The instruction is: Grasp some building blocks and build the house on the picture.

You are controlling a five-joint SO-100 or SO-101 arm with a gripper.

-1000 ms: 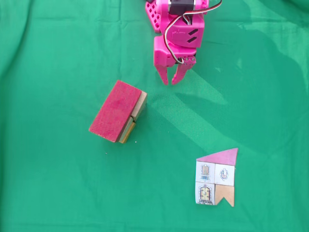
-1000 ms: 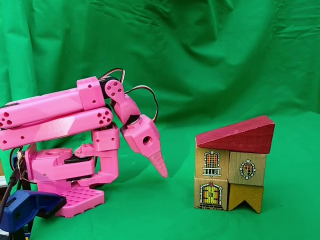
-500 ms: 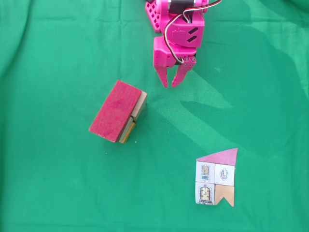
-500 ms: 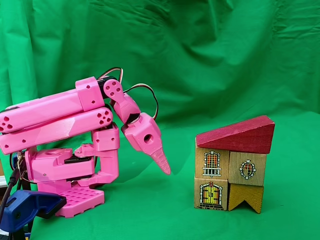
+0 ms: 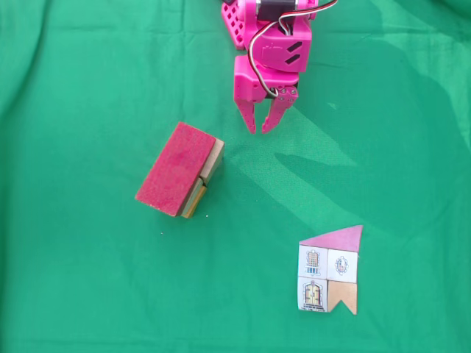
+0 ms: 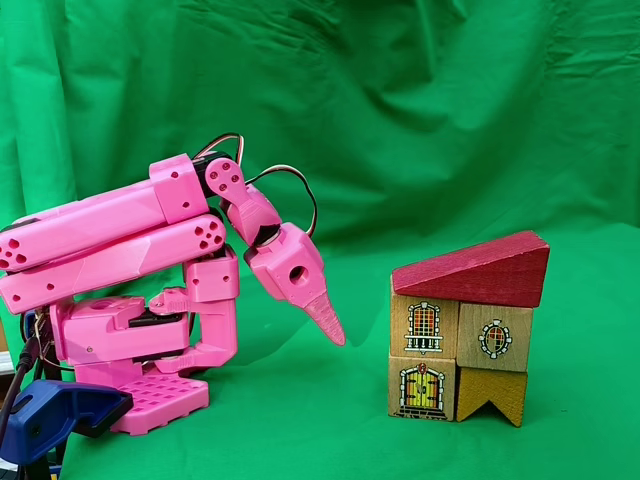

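While the pink arm point(image 5: 268, 29) reached down from the top edge of the top-down fixed view, its gripper point(image 5: 260, 129) hung over bare green cloth point(image 5: 88, 279), fingers slightly spread with a narrow gap between the tips and nothing held. The house point(image 5: 180, 170) stood apart from it, lower left, its dark-red roof point(image 5: 174, 168) facing up and tan cubes point(image 5: 208, 173) peeking out along the right edge. The picture point(image 5: 330, 270) lay flat well away toward the lower right. From the side fixed view, the arm point(image 6: 130, 260) sat folded at left on its base, the gripper point(image 6: 332, 331) pointing down and right above the cloth point(image 6: 300, 420), with the gap between its fingers hidden. The house point(image 6: 468, 329) stood right of it, untouched: the slanted roof point(image 6: 478, 271) rested on two cubes point(image 6: 460, 331) with windows, over a door block point(image 6: 421, 388) and a notched tan block point(image 6: 491, 394).
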